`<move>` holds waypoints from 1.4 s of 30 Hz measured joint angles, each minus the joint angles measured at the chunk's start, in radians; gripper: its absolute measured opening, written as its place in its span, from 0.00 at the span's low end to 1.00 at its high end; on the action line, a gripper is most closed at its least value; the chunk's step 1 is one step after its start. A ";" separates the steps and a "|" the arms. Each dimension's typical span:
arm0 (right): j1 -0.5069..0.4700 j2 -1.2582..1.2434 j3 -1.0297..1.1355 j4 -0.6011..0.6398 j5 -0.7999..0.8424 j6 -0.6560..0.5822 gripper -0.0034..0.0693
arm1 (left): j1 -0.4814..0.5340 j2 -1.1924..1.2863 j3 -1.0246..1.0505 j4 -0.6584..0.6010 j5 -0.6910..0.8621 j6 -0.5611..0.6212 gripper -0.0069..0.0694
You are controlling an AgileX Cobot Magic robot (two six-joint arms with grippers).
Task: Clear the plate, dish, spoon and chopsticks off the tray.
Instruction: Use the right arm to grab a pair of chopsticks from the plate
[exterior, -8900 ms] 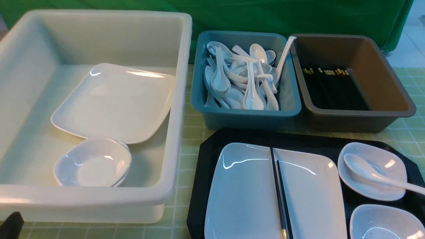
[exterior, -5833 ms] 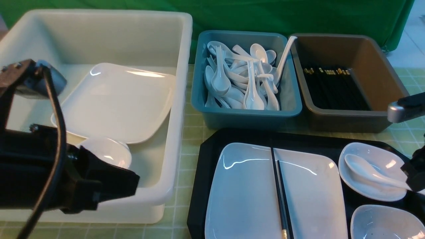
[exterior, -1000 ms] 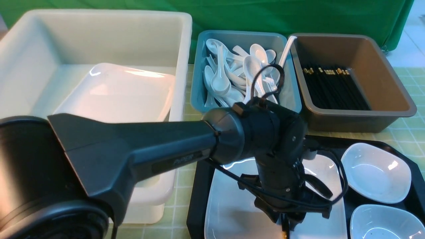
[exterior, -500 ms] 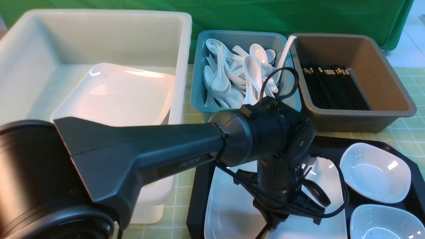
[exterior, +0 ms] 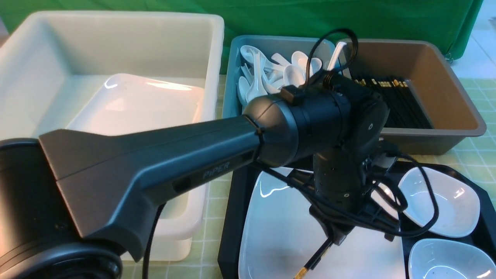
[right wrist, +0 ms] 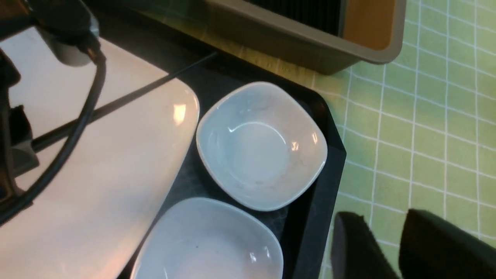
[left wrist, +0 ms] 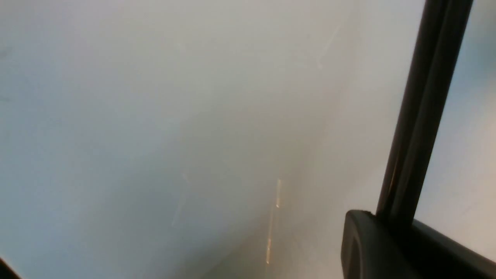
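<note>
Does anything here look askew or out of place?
The chopsticks hang slanted from the left pincer, gold-banded ends dipping toward the plate rather than level. In the teal tub, one white spoon stands propped against the wall, handle poking above the rim, instead of lying in the heap.

One small white dish (right wrist: 261,145) sits at the clipped corner of the black tray (right wrist: 306,224), a second dish (right wrist: 205,244) just beside it, both next to the big plate (right wrist: 116,174). Black chopsticks (right wrist: 116,102) slant over the plate's corner; the right gripper (right wrist: 387,224) hangs past the tray's edge, fingers slightly apart.
</note>
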 joint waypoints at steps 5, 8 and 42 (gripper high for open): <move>0.000 0.000 0.000 0.000 -0.010 0.000 0.31 | 0.002 0.001 -0.098 0.001 0.040 0.028 0.11; 0.000 0.000 0.000 0.000 -0.013 0.000 0.31 | 0.013 0.010 -0.161 0.001 0.054 0.041 0.11; 0.000 0.000 0.000 0.004 -0.055 0.000 0.34 | 0.123 0.250 -0.537 -0.267 0.059 0.008 0.11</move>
